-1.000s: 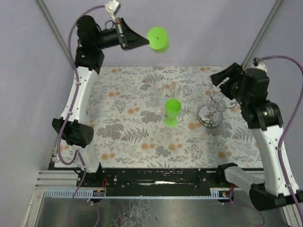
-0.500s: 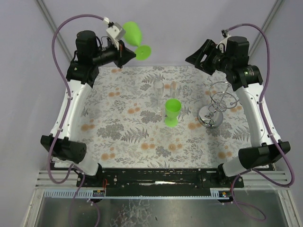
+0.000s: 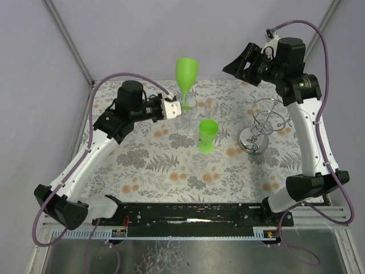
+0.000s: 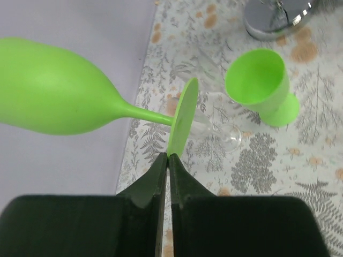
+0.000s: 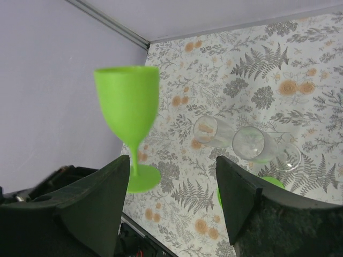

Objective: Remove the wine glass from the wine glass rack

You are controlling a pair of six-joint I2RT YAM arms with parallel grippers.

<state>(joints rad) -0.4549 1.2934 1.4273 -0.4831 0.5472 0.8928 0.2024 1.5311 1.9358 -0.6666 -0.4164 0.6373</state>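
Black fingers (image 4: 153,182) of the left end effector (image 4: 168,156) are pressed almost together on the thin edge of the round foot of the green wine glass (image 4: 53,88), and nothing else supports it. The overhead view shows the glass (image 3: 186,77) carried upright, bowl on top, in the air over the far middle of the floral surface (image 3: 148,165). It is just above two clear glasses (image 3: 191,108) and well apart from the wine glass rack (image 3: 263,125). A pinch on the foot rim looks like the natural hold for a glass that hangs by its foot in a wire loop, but it leaves the whole bowl and stem levered out from a small contact. Holding the glass upright probably eases the twist on that pinch. The rack stands at the right of the surface on its ring base with no glass visible in its loops, so the removal looks done and only setting the glass down seems to remain. A second green goblet (image 3: 207,135) stands on the surface between the clear glasses and the near edge, so any landing spot has to avoid all three. The right end effector (image 5: 174,182) is spread wide and empty, raised high over the far right and facing across at the held glass. There it stays out of the rack's way and obstructs nothing
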